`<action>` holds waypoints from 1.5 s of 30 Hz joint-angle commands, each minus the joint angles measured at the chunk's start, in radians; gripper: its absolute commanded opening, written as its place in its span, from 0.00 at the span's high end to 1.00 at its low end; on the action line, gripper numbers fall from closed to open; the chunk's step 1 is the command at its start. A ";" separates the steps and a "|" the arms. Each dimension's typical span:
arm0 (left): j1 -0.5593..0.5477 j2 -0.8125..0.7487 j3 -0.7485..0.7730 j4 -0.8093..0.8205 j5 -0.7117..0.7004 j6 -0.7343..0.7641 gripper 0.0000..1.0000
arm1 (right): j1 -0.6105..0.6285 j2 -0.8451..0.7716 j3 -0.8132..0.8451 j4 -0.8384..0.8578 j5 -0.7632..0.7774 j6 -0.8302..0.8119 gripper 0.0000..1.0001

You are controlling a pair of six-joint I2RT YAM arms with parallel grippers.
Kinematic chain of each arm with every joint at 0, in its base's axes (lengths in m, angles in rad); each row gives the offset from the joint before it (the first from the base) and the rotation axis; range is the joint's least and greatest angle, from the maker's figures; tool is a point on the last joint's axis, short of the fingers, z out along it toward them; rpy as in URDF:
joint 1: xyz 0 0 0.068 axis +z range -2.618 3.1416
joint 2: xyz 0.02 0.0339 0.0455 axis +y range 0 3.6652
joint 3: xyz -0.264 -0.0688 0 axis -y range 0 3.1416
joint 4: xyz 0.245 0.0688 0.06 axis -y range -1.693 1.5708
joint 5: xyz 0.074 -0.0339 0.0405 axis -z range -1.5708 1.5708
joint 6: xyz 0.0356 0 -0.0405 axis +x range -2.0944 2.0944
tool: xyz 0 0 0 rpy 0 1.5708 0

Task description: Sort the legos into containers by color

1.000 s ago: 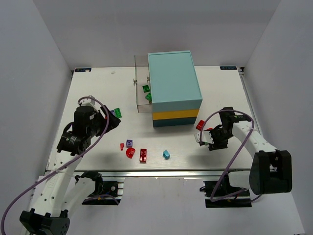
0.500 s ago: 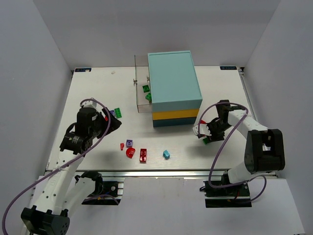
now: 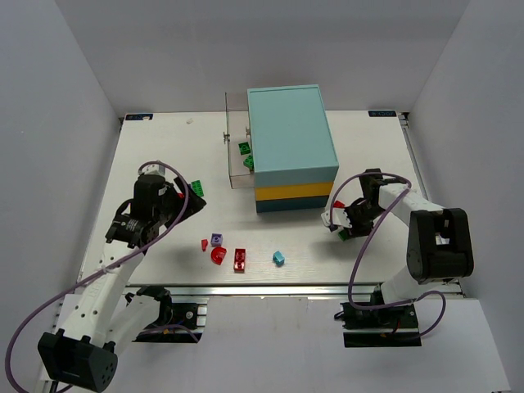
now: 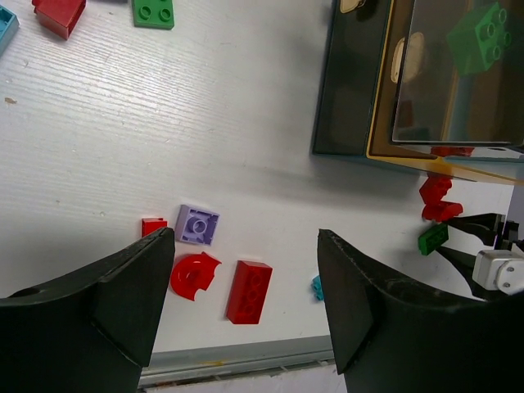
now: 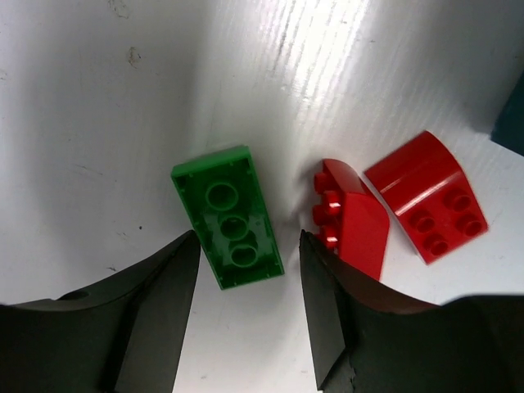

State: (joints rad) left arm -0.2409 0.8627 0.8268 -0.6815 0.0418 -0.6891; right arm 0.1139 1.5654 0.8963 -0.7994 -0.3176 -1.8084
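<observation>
Right fingers (image 5: 147, 319) stand released, straddling the upturned green lego (image 5: 229, 217) without clamping it, two red legos (image 5: 352, 225) just beside.

I have the cabinet (image 3: 292, 147) standing mid-desk toward the back of the desk (image 3: 368, 147), its drawer (image 3: 237, 176) pulled out to the left with two bricks (image 3: 244, 148) inside. A loose group (image 3: 240, 259) of five lies in front of the cabinet, near my edge. Off its right front corner sits a long brick (image 5: 229, 217) nearest me, with a pair (image 5: 352, 221) just behind it.
</observation>
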 commanded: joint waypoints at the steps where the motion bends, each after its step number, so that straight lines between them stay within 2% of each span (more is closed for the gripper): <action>1: 0.002 0.004 0.009 0.023 0.007 -0.007 0.20 | 0.006 0.005 -0.031 0.026 -0.015 -0.006 0.43; 11: 0.002 0.021 -0.006 0.033 0.007 -0.013 0.20 | 0.010 0.027 -0.092 0.040 0.009 -0.037 0.44; 16: 0.002 0.030 -0.006 0.031 0.012 -0.015 0.20 | 0.013 0.100 -0.053 -0.108 0.026 -0.104 0.54; 21: 0.002 0.036 0.000 0.023 0.007 -0.018 0.20 | 0.023 0.107 -0.083 -0.104 0.054 -0.118 0.60; 23: 0.002 0.035 -0.003 0.020 0.006 -0.021 0.20 | 0.023 0.093 -0.108 -0.070 0.055 -0.098 0.64; 25: 0.002 0.032 -0.006 0.020 0.003 -0.029 0.20 | 0.026 0.084 -0.119 -0.049 0.045 -0.072 0.76; 26: 0.002 0.029 -0.012 0.019 -0.003 -0.035 0.20 | 0.024 0.068 -0.120 -0.037 0.031 -0.046 0.85; 28: 0.002 0.029 -0.015 0.014 -0.010 -0.039 0.20 | 0.023 0.042 -0.117 -0.037 0.009 -0.022 0.93; 30: 0.002 0.025 -0.021 0.013 -0.019 -0.040 0.20 | 0.023 -0.025 -0.100 -0.090 -0.050 -0.019 1.00; 34: 0.002 0.053 -0.023 0.020 -0.026 -0.029 0.20 | 0.049 -0.175 -0.059 -0.190 -0.162 -0.008 1.00; 38: 0.002 0.131 0.006 0.020 -0.091 -0.017 0.20 | 0.095 -0.295 0.024 -0.286 -0.270 0.004 1.00; 41: 0.002 0.182 0.031 0.031 -0.112 -0.003 0.20 | 0.150 -0.344 0.104 -0.368 -0.436 0.011 1.00; 44: 0.002 0.217 0.058 0.036 -0.123 0.005 0.20 | 0.222 -0.392 0.185 -0.370 -0.570 0.085 1.00; 45: 0.002 0.237 0.069 0.040 -0.123 0.010 0.20 | 0.240 -0.401 0.222 -0.306 -0.598 0.186 1.00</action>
State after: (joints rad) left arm -0.2405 1.0878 0.8375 -0.6647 -0.0483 -0.7006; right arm 0.2974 1.2049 1.0313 -1.0958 -0.7048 -1.7645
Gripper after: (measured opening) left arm 0.800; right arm 0.416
